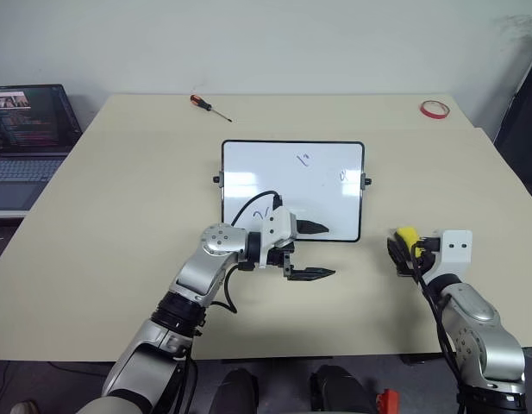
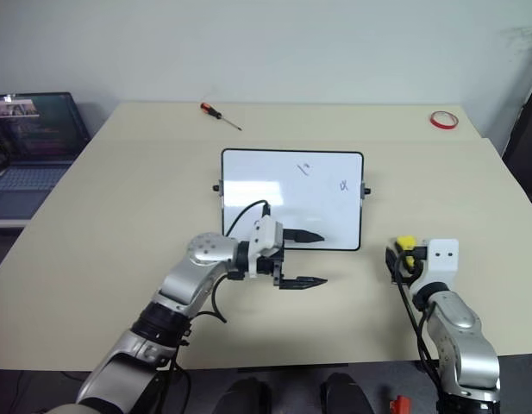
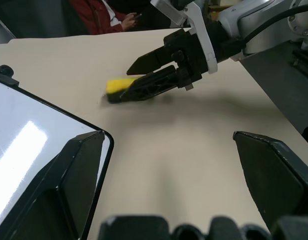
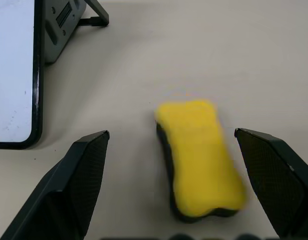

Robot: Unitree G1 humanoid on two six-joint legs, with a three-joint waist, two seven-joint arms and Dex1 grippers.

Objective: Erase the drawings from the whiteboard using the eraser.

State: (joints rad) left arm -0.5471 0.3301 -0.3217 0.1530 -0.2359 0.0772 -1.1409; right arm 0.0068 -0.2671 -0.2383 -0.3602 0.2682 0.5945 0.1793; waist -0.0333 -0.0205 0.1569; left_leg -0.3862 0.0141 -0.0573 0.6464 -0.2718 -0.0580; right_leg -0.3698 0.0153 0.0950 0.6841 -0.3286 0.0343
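Observation:
The whiteboard [image 1: 291, 191] lies flat in the middle of the table, with small dark drawings [image 1: 304, 159] on its far part, near its right edge [image 1: 343, 175] and by its near left corner [image 1: 261, 214]. My left gripper [image 1: 313, 251] is open and points right, level with the board's near edge, one finger over the board's near edge and the other over bare table. The yellow eraser [image 4: 201, 157] with its black underside lies on the table to the right of the board. My right gripper [image 4: 171, 133] is open, one finger on each side of the eraser [image 1: 406, 235].
A red-handled screwdriver [image 1: 210, 107] lies at the far left of the table and a red tape ring [image 1: 434, 109] at the far right corner. A laptop [image 1: 28, 142] stands on a separate surface to the left. A seated person [image 3: 109, 12] shows beyond the table.

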